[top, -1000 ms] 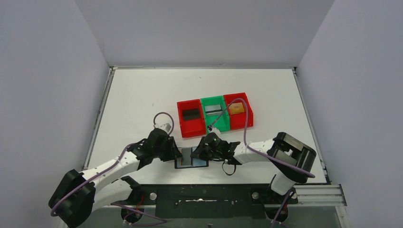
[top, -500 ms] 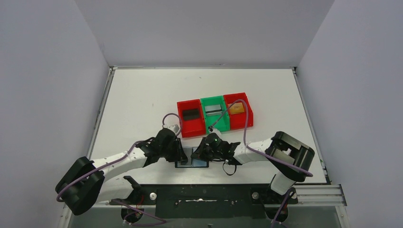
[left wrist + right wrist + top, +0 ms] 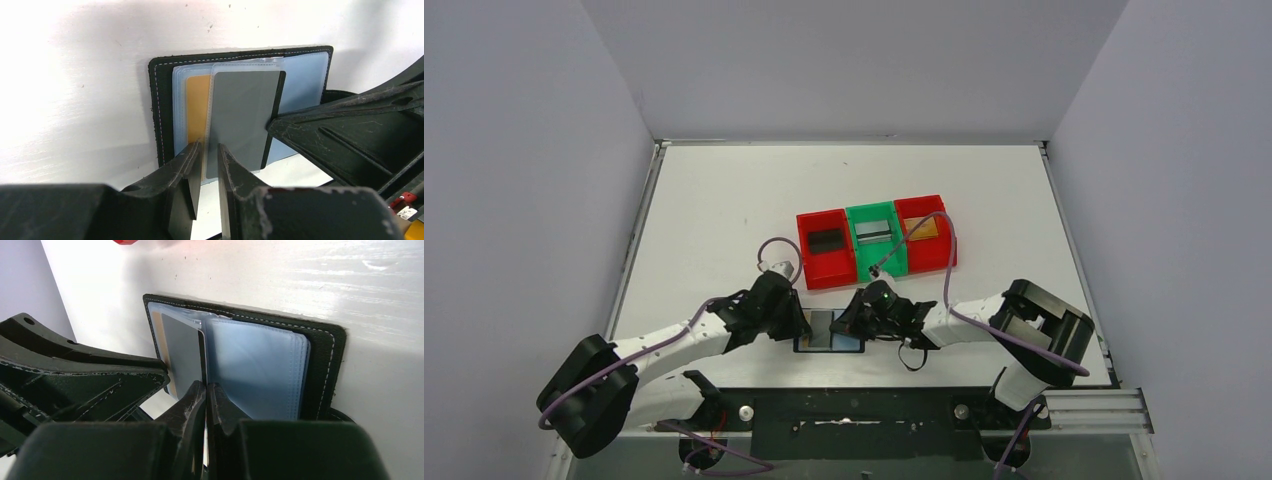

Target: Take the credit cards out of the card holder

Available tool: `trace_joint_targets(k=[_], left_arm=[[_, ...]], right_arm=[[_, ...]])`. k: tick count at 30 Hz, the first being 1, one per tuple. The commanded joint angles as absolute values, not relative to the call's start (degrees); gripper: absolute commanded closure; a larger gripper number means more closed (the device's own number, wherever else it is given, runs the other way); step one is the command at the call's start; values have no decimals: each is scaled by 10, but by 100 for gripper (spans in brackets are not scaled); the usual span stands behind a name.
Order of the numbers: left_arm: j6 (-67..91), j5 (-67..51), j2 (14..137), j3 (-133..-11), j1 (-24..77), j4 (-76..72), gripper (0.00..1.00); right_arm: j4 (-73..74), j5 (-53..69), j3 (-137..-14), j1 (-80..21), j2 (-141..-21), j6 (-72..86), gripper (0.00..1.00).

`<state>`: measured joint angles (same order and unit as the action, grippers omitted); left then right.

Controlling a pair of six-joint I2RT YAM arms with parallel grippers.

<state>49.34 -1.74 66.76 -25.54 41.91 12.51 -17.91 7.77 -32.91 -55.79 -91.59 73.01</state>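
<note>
black card holder (image 3: 162, 110) (white stitching), grey card (image 3: 242, 125), orange card (image 3: 196, 110)

No text, brand, number or sign can be read in any view. The grey card (image 3: 245, 120) and orange card (image 3: 196, 110) in the card holder (image 3: 161, 110) show plain faces, and the bins (image 3: 824, 272) bear no legible marking.
</note>
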Motion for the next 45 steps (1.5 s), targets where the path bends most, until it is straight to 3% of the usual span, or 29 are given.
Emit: trace_joint_targets(k=[1, 9, 24, 27, 35, 45], left_arm=[[485, 8, 681, -255, 418, 146, 81], [475, 24, 684, -259, 421, 160, 86], [506, 226, 765, -363, 511, 331, 91], [519, 236, 734, -374, 518, 329, 87], [450, 184, 674, -393, 519, 234, 64], [422, 121, 783, -392, 522, 211, 62]], right_arm=[[-211, 73, -318, -553, -895, 741, 100], [-227, 91, -319, -549, -903, 737, 99], [-201, 91, -340, -551, -920, 726, 97], [-204, 92, -341, -551, -925, 727, 97], [-208, 94, -342, -552, -930, 728, 97], [-215, 97, -337, -551, -927, 731, 96]])
